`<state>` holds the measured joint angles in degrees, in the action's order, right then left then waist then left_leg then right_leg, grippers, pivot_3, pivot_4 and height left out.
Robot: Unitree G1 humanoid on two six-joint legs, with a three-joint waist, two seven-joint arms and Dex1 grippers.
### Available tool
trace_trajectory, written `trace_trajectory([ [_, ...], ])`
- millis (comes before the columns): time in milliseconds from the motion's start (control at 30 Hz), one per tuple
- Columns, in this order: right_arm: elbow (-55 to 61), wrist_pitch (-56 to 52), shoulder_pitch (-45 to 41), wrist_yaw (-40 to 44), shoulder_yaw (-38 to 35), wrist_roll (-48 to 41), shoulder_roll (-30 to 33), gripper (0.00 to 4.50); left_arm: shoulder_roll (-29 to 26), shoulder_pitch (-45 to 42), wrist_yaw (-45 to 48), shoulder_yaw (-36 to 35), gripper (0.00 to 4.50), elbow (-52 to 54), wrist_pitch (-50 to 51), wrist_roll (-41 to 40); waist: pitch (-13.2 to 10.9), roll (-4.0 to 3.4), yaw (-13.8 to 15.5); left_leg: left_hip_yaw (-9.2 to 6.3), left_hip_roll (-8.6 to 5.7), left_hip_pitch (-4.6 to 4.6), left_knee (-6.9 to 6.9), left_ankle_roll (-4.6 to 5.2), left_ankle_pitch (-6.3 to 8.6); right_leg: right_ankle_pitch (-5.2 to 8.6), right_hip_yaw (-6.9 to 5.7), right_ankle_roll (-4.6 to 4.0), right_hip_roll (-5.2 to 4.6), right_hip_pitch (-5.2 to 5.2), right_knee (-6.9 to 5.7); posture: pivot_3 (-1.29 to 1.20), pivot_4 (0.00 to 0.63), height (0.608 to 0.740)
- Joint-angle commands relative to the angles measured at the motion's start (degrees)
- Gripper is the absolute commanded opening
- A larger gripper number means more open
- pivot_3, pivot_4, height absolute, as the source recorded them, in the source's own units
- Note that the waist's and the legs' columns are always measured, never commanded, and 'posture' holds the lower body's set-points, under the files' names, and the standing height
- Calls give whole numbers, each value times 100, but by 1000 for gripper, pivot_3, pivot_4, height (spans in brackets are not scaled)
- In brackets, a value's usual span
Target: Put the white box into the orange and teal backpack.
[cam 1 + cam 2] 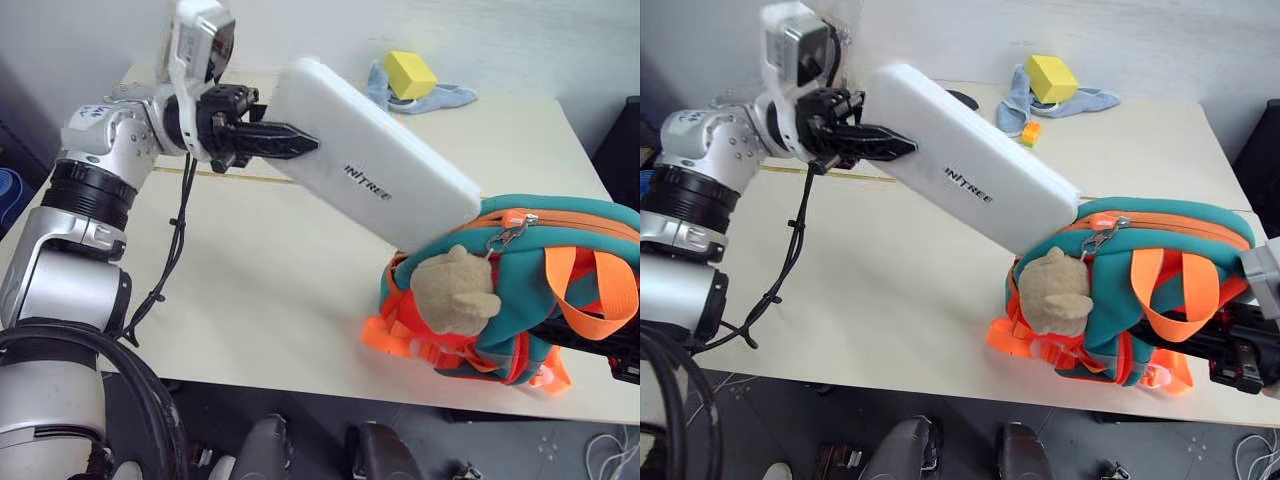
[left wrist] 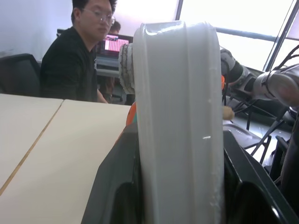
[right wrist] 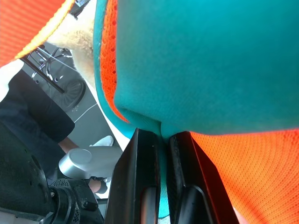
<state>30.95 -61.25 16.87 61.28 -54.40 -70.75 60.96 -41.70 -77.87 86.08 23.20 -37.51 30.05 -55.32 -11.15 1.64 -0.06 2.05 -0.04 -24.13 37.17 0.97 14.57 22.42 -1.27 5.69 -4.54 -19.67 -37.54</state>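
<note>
Insertion under way: left gripper (image 1: 285, 140) pinches the white box (image 1: 375, 165) aloft, its lower end at the orange and teal backpack (image 1: 560, 270) zipper mouth, which right gripper (image 3: 163, 154) clamps by its fabric (keeping that opening taut should ease entry).

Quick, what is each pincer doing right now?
Left pincer: closed on the white box.
Right pincer: shut, pinching the orange and teal backpack.
</note>
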Motion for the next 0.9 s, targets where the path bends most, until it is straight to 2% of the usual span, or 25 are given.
trace_trajectory([
  [33,-50,100,-115,17,-57,-16,62,14,66,201,642,24,1378,557,-101,-96,0,0,12,0,0,0,1,0,0,0,0,0,0,0,0,0,150,740],
  [133,-53,109,-194,8,15,-14,75,14,235,357,642,169,1378,671,-346,133,0,0,14,0,0,0,4,0,0,0,0,0,0,2,-1,0,150,740],
  [233,-50,101,-278,-27,76,-56,66,14,663,340,642,178,1378,366,-886,667,0,0,30,-1,-2,-1,7,1,0,0,0,0,0,2,0,0,150,740],
  [400,12,59,-276,2,47,-85,30,14,1146,142,642,-146,1378,-170,-1509,1299,0,0,43,0,-5,-1,10,3,2,0,0,1,0,2,-1,0,150,740],
  [500,53,39,-212,62,-38,-120,13,14,1230,-33,642,-302,1378,-418,-1568,1441,0,0,42,0,-5,-2,10,3,2,-1,-2,1,0,1,-2,0,150,740],
  [900,373,30,-629,-471,-58,-1226,152,14,1931,-102,636,-708,1378,-731,-2171,2235,0,0,32,0,-5,-1,8,3,2,-1,-4,2,1,-1,-7,0,150,740],
])
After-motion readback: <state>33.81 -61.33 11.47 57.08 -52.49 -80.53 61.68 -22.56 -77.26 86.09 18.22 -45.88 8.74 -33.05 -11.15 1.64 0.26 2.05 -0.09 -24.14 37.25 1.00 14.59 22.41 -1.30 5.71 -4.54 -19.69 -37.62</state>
